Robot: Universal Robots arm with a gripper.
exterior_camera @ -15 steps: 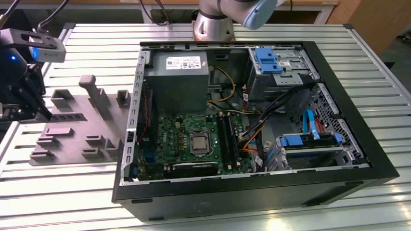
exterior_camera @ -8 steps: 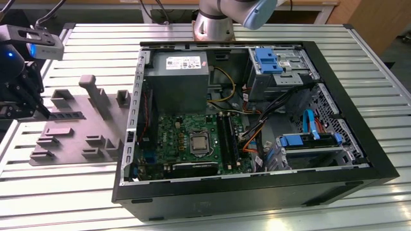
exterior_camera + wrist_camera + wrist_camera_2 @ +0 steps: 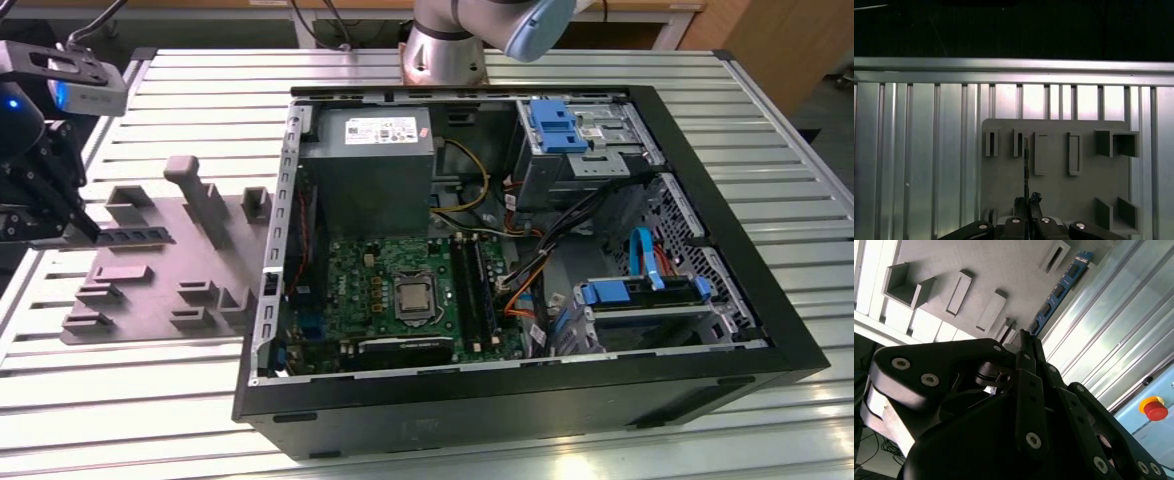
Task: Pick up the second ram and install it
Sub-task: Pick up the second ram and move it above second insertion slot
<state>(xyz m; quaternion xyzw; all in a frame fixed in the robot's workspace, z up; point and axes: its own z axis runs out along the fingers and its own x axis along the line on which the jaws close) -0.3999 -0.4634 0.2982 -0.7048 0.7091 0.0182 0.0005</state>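
Observation:
The second ram [image 3: 1058, 291] is a thin blue-green stick with black chips, held on edge by my gripper above the grey moulded tray [image 3: 160, 290]. In the exterior view the ram [image 3: 135, 237] is near the tray's left side, and my gripper [image 3: 78, 230] is at its left end. The first wrist view shows the stick edge-on [image 3: 1026, 160], running straight in between my fingertips [image 3: 1020, 202]. My gripper [image 3: 1027, 201] looks shut on the near end of the stick. The second wrist view shows the gripper [image 3: 1026, 337] meeting the stick's lower end.
An open computer case [image 3: 534, 410] lies to the exterior view's right of the tray, with the motherboard [image 3: 367, 280] and its long black slots [image 3: 470, 285] inside. Raised blocks [image 3: 200, 205] stand on the tray. A red button [image 3: 1155, 408] sits beyond the slatted table [image 3: 134, 400].

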